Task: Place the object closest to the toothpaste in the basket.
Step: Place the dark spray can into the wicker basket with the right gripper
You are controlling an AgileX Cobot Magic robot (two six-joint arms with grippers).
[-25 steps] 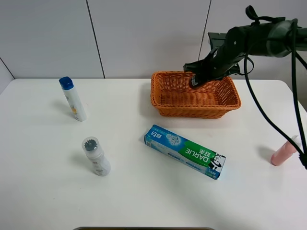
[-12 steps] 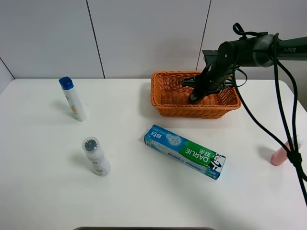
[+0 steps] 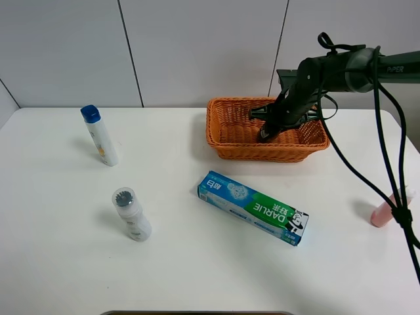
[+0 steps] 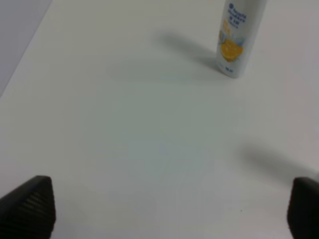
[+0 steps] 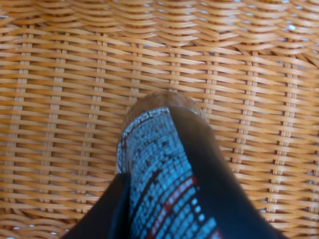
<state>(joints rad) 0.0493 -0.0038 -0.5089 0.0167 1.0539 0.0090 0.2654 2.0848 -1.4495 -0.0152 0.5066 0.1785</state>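
Over basket (image 3: 262, 156) floor — R gripper (image 3: 265, 135) clamps bottle (image 5: 155, 149).

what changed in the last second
The right gripper, shut on a blue-patterned item, dropped from above the basket to low inside it, then barely moved. Nothing was let go. The toothpaste, blue-capped bottle, grey-capped bottle and pink tube stayed put.
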